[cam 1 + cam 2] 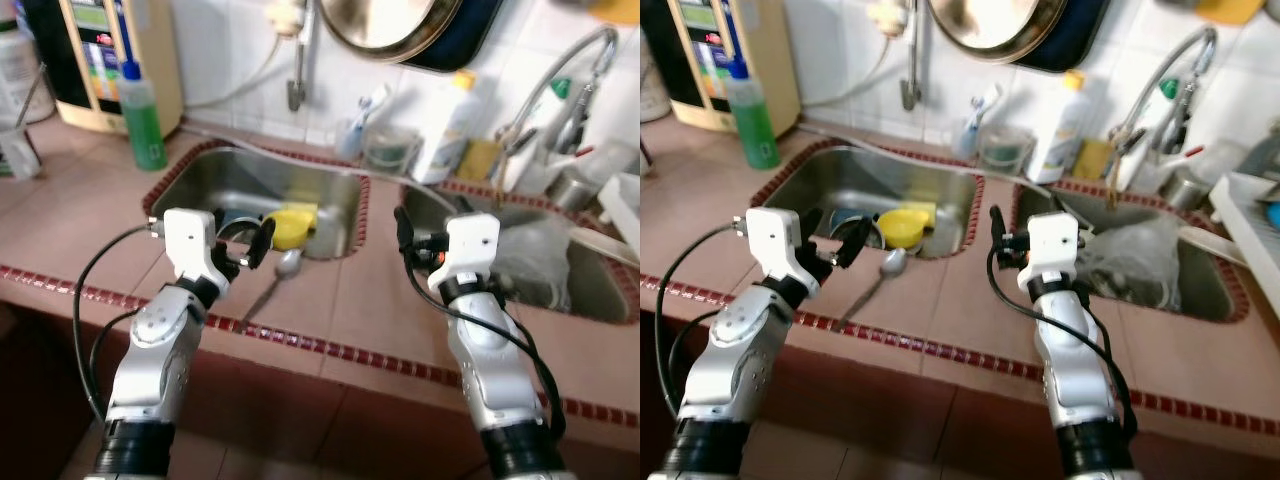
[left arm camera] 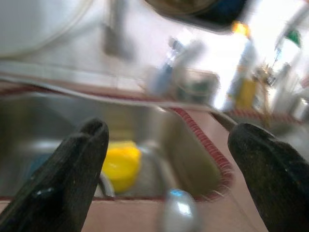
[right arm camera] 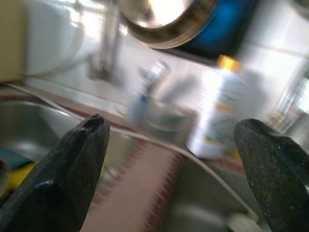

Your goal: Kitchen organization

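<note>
Steel spoon [image 1: 277, 280] lies on tiled counter [image 1: 330, 300] at left sink's [image 1: 200, 185] front rim, yellow sponge [image 1: 290, 227] inside. Left gripper [image 1: 243, 240] hovers over spoon, jaws wide; right gripper [image 1: 992, 237] between sinks, jaws wide.

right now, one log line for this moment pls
left pincer: open, above spoon at sink edge | right pincer: open, holding nothing | yellow bowl: in sink

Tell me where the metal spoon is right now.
The spoon lies on the counter's front edge by the left sink, bowl beside the yellow item, just ahead of the left end effector.
</note>
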Robot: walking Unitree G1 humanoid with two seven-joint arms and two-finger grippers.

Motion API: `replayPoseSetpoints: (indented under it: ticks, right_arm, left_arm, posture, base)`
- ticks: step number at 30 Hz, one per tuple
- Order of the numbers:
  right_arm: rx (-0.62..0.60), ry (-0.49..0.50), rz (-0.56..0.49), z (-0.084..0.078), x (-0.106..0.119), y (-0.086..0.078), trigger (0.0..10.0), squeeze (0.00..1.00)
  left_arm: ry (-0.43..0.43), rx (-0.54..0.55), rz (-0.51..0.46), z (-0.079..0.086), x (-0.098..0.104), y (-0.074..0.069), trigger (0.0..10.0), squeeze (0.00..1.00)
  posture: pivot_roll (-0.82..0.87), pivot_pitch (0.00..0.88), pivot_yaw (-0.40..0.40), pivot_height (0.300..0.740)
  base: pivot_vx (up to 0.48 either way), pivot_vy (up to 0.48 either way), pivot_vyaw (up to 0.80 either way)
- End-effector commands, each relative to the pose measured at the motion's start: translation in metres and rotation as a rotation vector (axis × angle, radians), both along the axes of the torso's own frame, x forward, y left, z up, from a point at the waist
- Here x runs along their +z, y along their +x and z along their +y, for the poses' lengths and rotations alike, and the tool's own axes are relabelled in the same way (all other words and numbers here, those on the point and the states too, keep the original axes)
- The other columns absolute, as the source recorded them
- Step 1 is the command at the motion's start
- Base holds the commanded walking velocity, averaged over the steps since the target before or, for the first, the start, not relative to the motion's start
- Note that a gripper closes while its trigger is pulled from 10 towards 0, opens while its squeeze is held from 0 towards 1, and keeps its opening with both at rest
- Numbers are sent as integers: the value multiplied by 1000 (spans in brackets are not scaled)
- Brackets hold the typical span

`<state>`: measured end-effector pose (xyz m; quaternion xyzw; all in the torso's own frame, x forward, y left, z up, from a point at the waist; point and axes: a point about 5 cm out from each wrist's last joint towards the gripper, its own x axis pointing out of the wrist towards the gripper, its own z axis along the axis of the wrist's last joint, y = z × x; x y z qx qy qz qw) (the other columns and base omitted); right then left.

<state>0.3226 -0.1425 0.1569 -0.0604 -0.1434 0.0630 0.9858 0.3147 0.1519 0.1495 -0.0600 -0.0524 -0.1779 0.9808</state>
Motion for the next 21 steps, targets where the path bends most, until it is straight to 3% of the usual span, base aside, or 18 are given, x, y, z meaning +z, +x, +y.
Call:
replayPoseSetpoints:
  ticks: [1, 5, 18, 21]
  right_arm:
    - [-34, -10, 11, -8, -1, 1, 10000, 0]
    - [-39, -4, 14, -8, -1, 2, 10000, 0]
    - [-37, -3, 2, -7, -3, -3, 10000, 0]
    - [-19, -11, 8, -5, -5, -6, 10000, 0]
  left_arm:
    - [3, -19, -18, -6, 5, 1, 10000, 0]
    - [46, -16, -22, -6, 4, 1, 10000, 0]
    - [108, -21, -26, -2, 4, 1, 10000, 0]
    - [157, -65, -30, -1, 0, -3, 10000, 0]
  posture:
    - [72, 0, -89, 740]
    - [74, 0, -88, 740]
    - [72, 0, -83, 740]
    - [70, 0, -85, 740]
  base:
    - [0, 0, -744]
    - [0, 0, -733]
    - [0, 0, 0]
    - [0, 0, 0]
